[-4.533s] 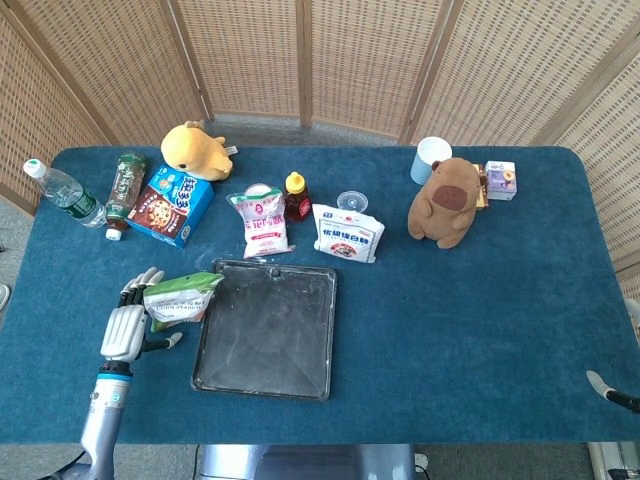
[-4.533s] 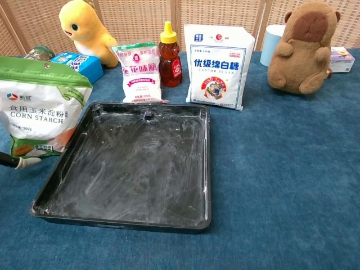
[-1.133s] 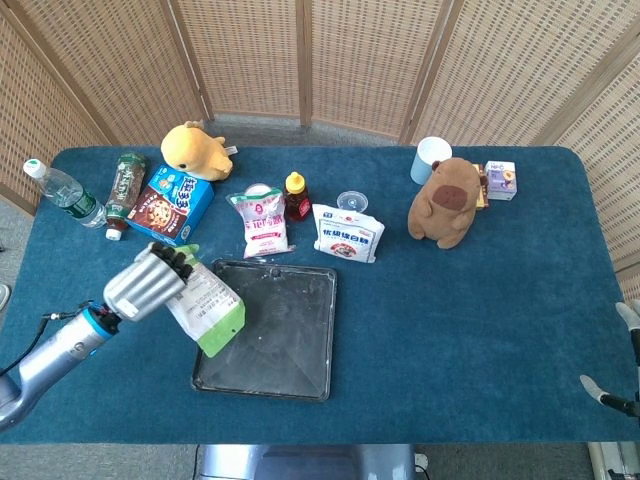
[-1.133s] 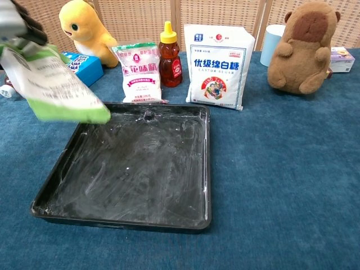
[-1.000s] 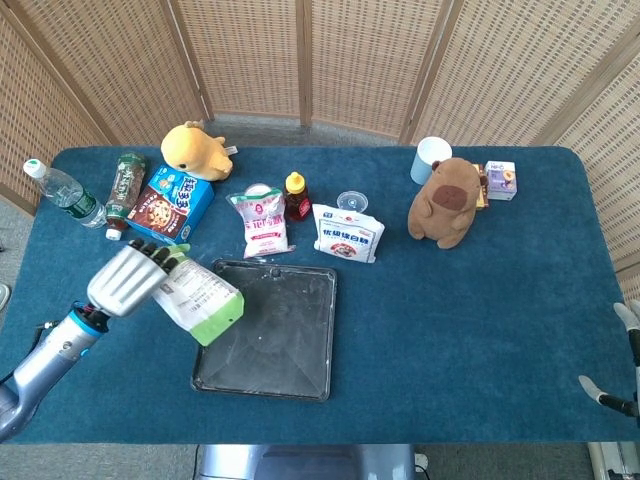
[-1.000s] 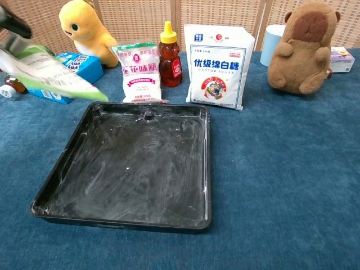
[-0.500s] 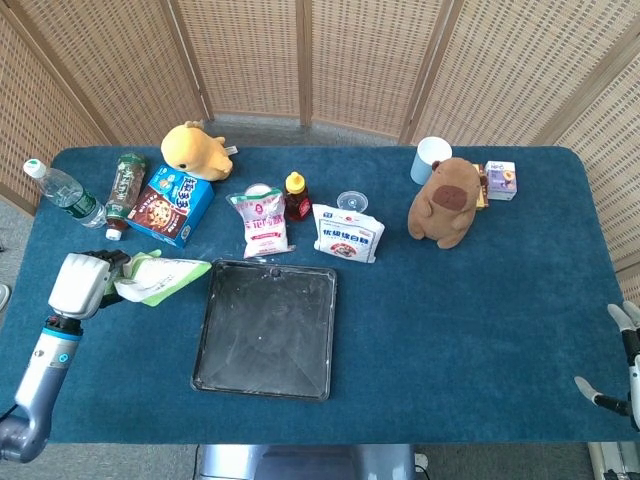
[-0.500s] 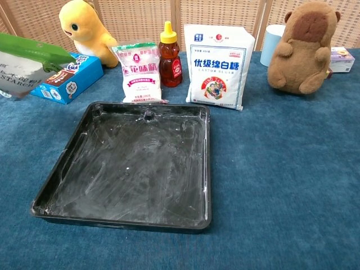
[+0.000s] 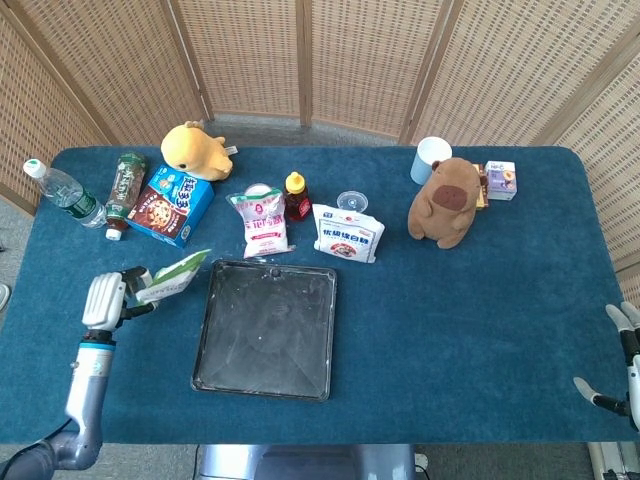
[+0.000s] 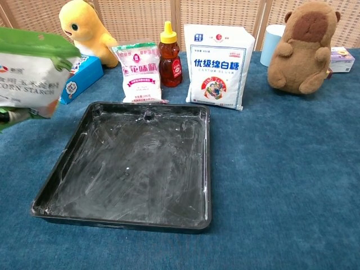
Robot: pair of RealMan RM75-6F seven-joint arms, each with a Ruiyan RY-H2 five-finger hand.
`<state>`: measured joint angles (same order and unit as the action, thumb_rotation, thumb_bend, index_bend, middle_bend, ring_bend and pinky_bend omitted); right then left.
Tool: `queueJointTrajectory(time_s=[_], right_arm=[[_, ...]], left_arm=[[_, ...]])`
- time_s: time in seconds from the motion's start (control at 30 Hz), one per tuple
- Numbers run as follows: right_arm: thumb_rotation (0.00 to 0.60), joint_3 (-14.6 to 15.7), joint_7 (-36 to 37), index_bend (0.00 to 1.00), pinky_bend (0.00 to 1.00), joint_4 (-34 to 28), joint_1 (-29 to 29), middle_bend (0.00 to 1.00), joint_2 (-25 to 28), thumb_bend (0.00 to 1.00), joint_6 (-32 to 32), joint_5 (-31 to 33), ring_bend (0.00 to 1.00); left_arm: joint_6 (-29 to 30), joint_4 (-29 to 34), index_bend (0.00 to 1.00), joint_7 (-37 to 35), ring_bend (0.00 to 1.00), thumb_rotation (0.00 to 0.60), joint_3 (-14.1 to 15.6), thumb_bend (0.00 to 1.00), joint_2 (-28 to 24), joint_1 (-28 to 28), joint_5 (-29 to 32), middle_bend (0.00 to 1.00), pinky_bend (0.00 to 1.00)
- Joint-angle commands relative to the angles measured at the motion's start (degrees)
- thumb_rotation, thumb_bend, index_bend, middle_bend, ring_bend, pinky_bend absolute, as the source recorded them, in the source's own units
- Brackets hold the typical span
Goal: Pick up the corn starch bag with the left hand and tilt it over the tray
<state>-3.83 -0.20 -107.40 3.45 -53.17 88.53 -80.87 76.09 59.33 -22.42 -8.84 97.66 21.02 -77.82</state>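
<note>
My left hand holds the corn starch bag, a white pouch with green edges, left of the black tray. In the chest view the corn starch bag hangs at the far left, label facing the camera, just outside the tray's left rim; the hand itself is hidden there. The tray is dusted with white powder. Only the fingertips of my right hand show at the right edge of the head view, spread and holding nothing.
Behind the tray stand a small MSG bag, a honey bottle, a large sugar bag and a brown plush. A cookie box, yellow plush and two bottles lie at the back left.
The left hand has swung the bag back off the tray to the left and raised it, turning it from tilted toward upright. The right hand barely moved.
</note>
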Motion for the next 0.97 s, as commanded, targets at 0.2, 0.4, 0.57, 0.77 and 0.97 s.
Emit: queueJointTrajectory(time_s=[0.2,0.4,0.57,0.77,0.97], right_arm=[[0.6,-0.1,0.4,0.03,0.0,-0.1,0.1,0.0,0.2,0.09,0.2,0.1,0.0],[0.6,0.0,0.9,0.03,0.0,-0.3,0.2,0.0,0.5,0.09,0.4,-0.2,0.0],[0.6,0.0,1.1,0.03,0.0,-0.3,0.1,0.0,0.7,0.09,0.1,-0.3,0.0],[0.6,0.1,0.9,0.03,0.0,-0.4,0.2,0.0,0.6,0.09,0.3,-0.5,0.0],[0.6,0.3,0.8,0.03,0.0,-0.5,0.3,0.0,0.6,0.09,0.5,-0.9,0.0]], left_arm=[[-2.0,0.3,0.31,-1.8,0.23,0.6,0.8,0.22,0.9,0.0,-0.6,0.17,0.34],[-1.5,1.9,0.0,-3.8,0.11,0.6,2.9,0.02,-1.0,-0.6,-3.5,0.0,0.21],[2.1,3.0,0.0,-6.6,0.07,0.6,3.7,0.0,-2.4,-2.3,-5.4,0.0,0.18],[8.3,5.8,0.0,-11.2,0.06,0.6,4.4,0.0,-4.6,-5.1,-8.2,0.0,0.16],[17.0,10.6,0.0,-11.5,0.05,0.6,4.2,0.0,-9.6,-9.1,-10.3,0.0,0.15]])
